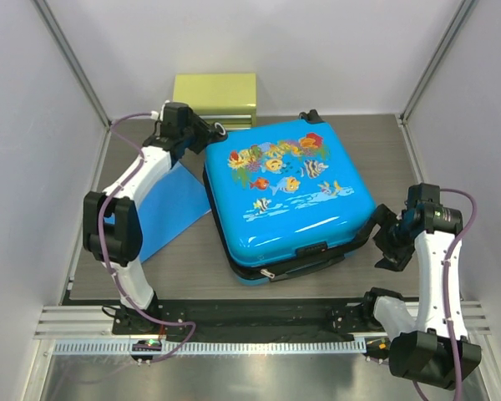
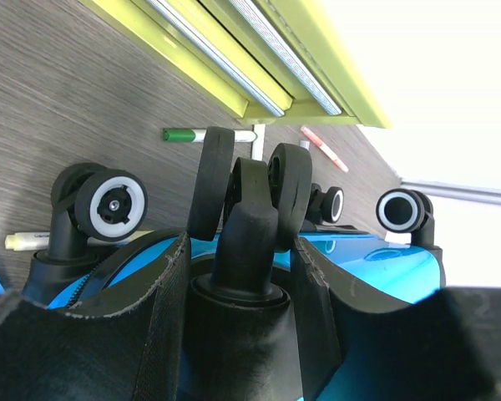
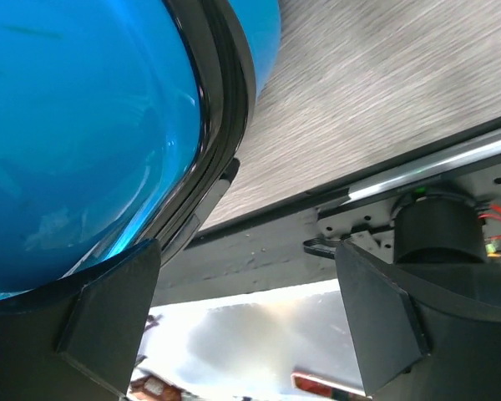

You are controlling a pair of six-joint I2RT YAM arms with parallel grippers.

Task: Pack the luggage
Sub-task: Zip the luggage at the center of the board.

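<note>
The luggage (image 1: 288,196) lies flat in the middle of the tabletop (image 1: 192,271), print up, its wheels at the far side. At its far-left corner the left gripper (image 2: 242,247) is pinching one wheel (image 2: 250,180) by the caster, a finger on each side. At the near-right corner the right gripper (image 1: 386,238) stands spread and holds nothing, one finger just beside the shell.

We judge the packing itself done and the closing step in hand: the left arm turns the case by its wheel while the right stays open by the dark seam (image 1: 334,252) on the near edge. We cannot tell whether that seam is zipped. Next, we think the case must be turned further on the table, the right gripper staying open.

A folder (image 1: 179,209) lies to the left, and a box (image 1: 215,93) with a green pen (image 2: 179,134) before it sits farther off.
</note>
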